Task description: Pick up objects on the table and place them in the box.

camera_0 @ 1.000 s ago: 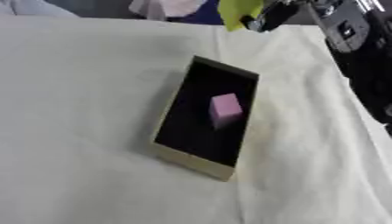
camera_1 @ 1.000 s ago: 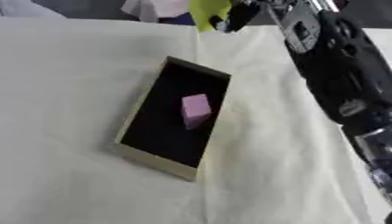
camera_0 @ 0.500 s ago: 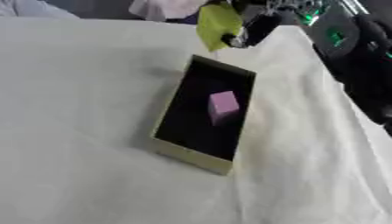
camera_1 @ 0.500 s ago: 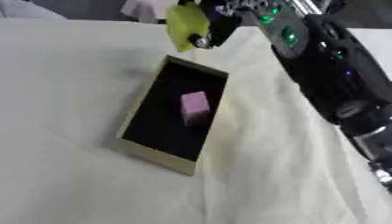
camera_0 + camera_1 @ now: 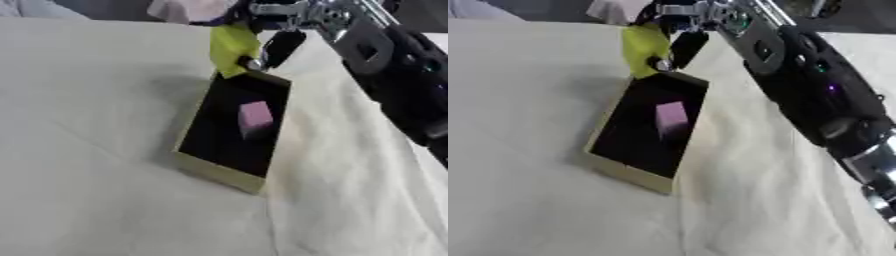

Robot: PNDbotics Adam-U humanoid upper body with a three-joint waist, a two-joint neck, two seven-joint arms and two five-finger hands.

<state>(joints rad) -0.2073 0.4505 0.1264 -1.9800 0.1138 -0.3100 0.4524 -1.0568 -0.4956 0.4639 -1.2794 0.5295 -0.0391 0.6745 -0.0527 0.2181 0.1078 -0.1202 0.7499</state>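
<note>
A delivery step is judged to be in hand. On the cloth-covered bench (image 5: 87, 165) lies the box (image 5: 229, 134), dark inside, with a pink block (image 5: 255, 116) already in it. A yellow-green object (image 5: 230, 46), chunky and angular, is held above the box's far end, pinched in the curled fingers of the right hand (image 5: 271, 30). Next, lowering over the opening and release are called for.

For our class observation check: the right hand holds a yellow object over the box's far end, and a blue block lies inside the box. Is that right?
Not quite. The block inside the box is pink, not blue, as the left eye view shows. The right hand does hold the yellow object over the far end.
</note>
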